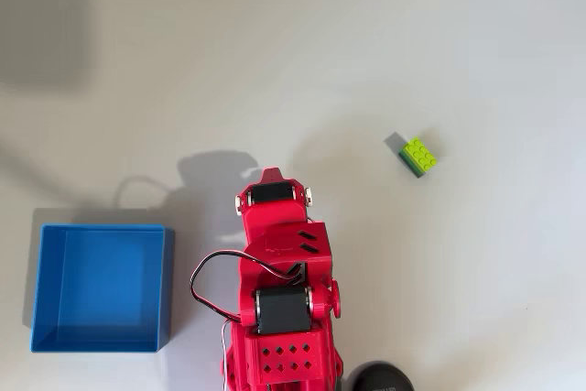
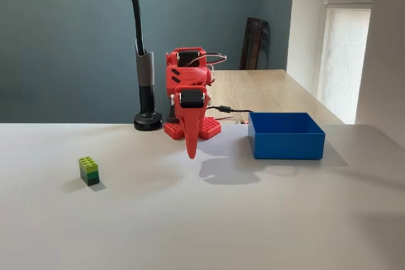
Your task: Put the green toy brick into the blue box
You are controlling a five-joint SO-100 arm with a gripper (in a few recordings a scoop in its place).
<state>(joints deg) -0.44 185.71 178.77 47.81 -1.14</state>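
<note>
The green toy brick (image 1: 418, 155) stands alone on the white table, right of the arm in the overhead view and at the left (image 2: 89, 170) in the fixed view. The blue box (image 1: 101, 287) lies open at the lower left of the overhead view, and to the right (image 2: 285, 135) in the fixed view, with nothing showing inside. My red gripper (image 2: 191, 151) hangs point-down over the table between the two, fingers together and holding nothing. In the overhead view the gripper (image 1: 271, 174) is folded under the arm's wrist.
A black lamp stand (image 2: 147, 86) rises behind the arm, its round base (image 1: 380, 377) at the bottom edge of the overhead view. A wooden tabletop (image 2: 272, 90) extends behind the white table.
</note>
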